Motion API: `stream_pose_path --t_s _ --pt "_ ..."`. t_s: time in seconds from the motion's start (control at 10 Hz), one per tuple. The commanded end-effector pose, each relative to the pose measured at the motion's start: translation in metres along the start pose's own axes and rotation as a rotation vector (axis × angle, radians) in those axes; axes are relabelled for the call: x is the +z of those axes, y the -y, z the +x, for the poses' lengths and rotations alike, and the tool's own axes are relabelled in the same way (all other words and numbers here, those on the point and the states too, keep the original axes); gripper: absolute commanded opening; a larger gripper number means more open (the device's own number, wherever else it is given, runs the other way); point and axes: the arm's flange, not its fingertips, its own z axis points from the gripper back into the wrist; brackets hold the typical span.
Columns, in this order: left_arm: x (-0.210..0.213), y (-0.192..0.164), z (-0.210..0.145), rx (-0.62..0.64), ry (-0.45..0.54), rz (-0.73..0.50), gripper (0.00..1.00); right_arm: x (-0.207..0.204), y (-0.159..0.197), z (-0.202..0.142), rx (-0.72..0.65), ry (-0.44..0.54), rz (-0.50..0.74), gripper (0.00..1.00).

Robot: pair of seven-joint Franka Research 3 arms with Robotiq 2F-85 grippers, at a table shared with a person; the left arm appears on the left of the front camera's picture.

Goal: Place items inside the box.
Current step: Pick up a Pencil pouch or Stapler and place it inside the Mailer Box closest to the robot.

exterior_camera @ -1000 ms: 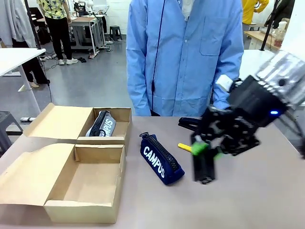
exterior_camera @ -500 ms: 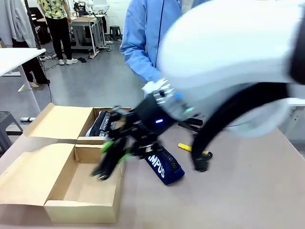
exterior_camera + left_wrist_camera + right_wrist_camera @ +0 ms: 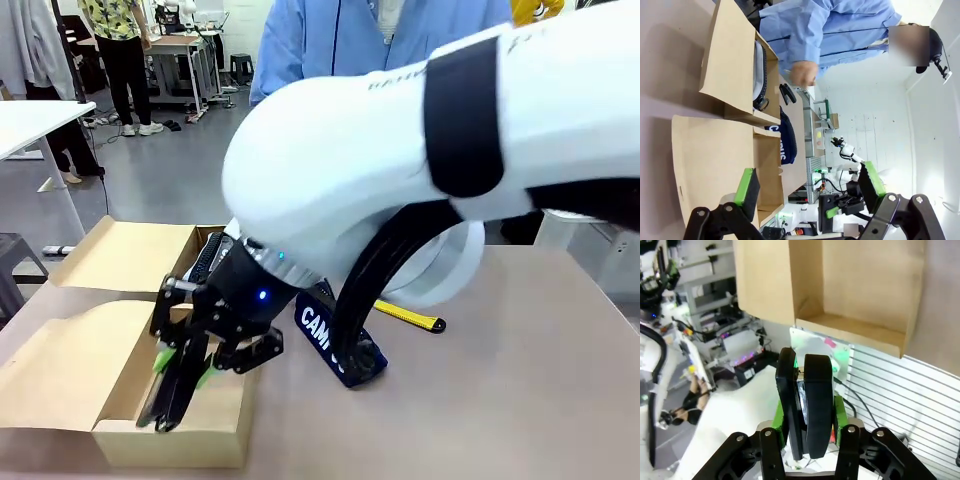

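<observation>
My right gripper [image 3: 182,365] is shut on a black stapler [image 3: 168,398] and holds it over the open near box [image 3: 120,442]. In the right wrist view the stapler [image 3: 807,400] stands between the green pads [image 3: 839,412], below the box's bare inside [image 3: 865,285]. A grey pencil case [image 3: 207,256] lies in the far box [image 3: 120,255]. On the table lies a navy "CAMPUS" pencil case [image 3: 318,324], partly behind my arm, and a yellow utility knife [image 3: 410,317]. My left gripper [image 3: 807,185] is open and holds nothing. A second stapler [image 3: 786,93] lies past the far box.
A person in a blue coat [image 3: 330,40] stands at the far side; a hand [image 3: 802,75] hovers near the far box. My right arm [image 3: 430,170] spans the table's middle. Both boxes have flaps spread to the left [image 3: 60,370]. The table's right end [image 3: 540,380] is bare.
My right arm has swung from the table's right side across to the left, carrying the stapler past the navy case to above the near box. Its grip has stayed the same.
</observation>
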Motion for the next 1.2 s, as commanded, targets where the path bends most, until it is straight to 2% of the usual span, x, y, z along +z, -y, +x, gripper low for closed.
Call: stream_pose_path --t_s 0.0,0.1,0.4,0.8,0.9,1.1 --pt "0.001 0.001 -0.002 -0.02 0.003 -0.015 1.0 -0.012 0.001 -0.005 0.019 -0.021 -0.017 0.42" --pt "0.001 0.001 -0.002 -0.02 0.003 -0.015 1.0 -0.026 -0.006 0.006 0.036 -0.047 -0.053 0.42" --pt "0.001 0.001 -0.002 -0.02 0.003 -0.015 1.0 -0.043 -0.027 0.043 0.043 0.039 -0.139 0.42" --pt "0.001 0.001 -0.002 -0.02 0.003 -0.015 1.0 -0.086 -0.026 0.079 0.013 0.043 -0.219 0.42" --pt "0.001 0.001 -0.002 -0.02 0.003 -0.015 1.0 -0.099 -0.025 0.087 0.016 0.082 -0.242 0.42" --pt "0.001 0.001 -0.002 -0.02 0.003 -0.015 1.0 -0.111 -0.024 0.098 0.015 0.093 -0.222 0.42"
